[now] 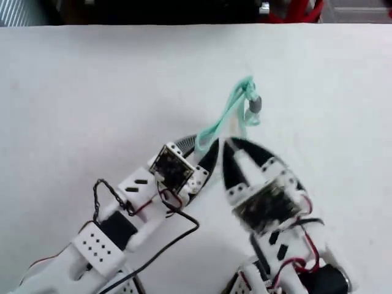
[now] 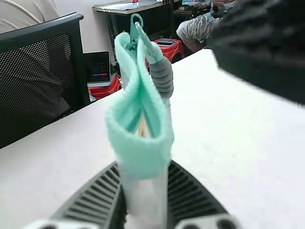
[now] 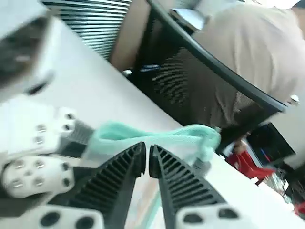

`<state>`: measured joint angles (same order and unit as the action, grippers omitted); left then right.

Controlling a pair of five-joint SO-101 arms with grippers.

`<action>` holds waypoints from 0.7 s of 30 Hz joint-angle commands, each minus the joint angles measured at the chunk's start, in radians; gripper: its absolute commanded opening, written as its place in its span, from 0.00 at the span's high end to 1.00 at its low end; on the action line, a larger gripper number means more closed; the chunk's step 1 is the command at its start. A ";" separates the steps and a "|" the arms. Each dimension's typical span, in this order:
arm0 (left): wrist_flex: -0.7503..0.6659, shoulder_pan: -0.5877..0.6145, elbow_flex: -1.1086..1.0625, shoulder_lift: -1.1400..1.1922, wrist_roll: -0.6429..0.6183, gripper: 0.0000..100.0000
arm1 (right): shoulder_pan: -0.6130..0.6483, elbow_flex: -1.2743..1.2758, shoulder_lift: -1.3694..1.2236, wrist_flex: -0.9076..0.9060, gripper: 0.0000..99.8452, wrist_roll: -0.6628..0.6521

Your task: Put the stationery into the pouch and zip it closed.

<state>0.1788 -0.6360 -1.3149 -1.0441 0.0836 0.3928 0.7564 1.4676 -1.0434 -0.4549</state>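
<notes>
The pouch (image 1: 228, 110) is clear with a mint-green zip band and stands on edge above the table. A grey zip pull (image 1: 255, 105) hangs at its far end. My left gripper (image 1: 204, 154) is shut on the pouch's near end; in the left wrist view the green band (image 2: 139, 143) rises from between the ribbed black fingers (image 2: 90, 202), with the pull (image 2: 162, 76) higher up. Something pale and orange-tinted (image 2: 141, 126) shows inside the pouch. My right gripper (image 1: 228, 148) is shut right beside the left one, with its tips (image 3: 146, 153) in front of the band (image 3: 157, 133).
The white table (image 1: 92, 92) stretches wide around both arms. A black mesh chair (image 2: 33, 81) and a seated person stand beyond the table's far edge. The left arm's loose black cable (image 1: 177, 236) lies between the two arms.
</notes>
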 commanded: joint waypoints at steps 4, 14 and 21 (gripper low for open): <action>0.025 0.010 -0.011 0.036 0.003 0.97 | -0.231 0.221 -0.008 0.275 0.82 0.187; 0.025 0.010 -0.011 0.036 0.003 0.97 | -0.211 0.279 -0.045 0.361 0.75 0.198; 0.026 0.008 -0.011 0.036 0.003 0.97 | -0.186 0.227 -0.331 0.506 0.75 0.144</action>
<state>0.1788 -0.6360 -1.3149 -1.0441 0.0836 0.2010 1.0434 1.2298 -0.5938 -0.2938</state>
